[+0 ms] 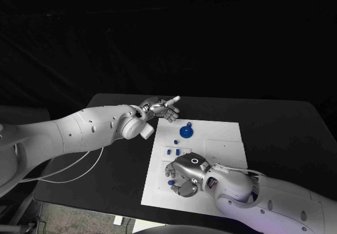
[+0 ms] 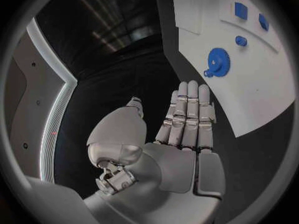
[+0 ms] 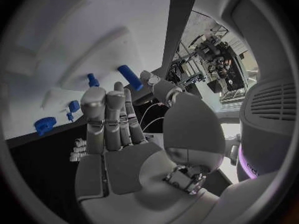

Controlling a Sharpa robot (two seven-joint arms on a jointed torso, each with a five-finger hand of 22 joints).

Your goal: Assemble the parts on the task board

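The white task board point(image 1: 211, 161) lies in the middle of the black table. On its far part lies a blue gear point(image 1: 186, 131) point(image 2: 217, 62) point(image 3: 45, 125). Small blue parts point(image 1: 174, 151) point(image 2: 241, 10) sit along the board's left side. My left hand point(image 1: 160, 107) point(image 2: 187, 122) hovers at the board's far left corner, fingers straight, holding nothing. Over the board's near left part is my right hand point(image 1: 184, 174) point(image 3: 115, 127), fingers apart. A short blue peg point(image 1: 171, 183) point(image 3: 131, 77) lies just past its fingertips, between fingers and thumb, with no grip visible.
Black table point(image 1: 281, 126) surrounds the board on all sides. A white cable point(image 1: 77, 170) hangs from the left arm over the table's left part. The board's right half point(image 1: 225, 146) shows shallow white recesses.
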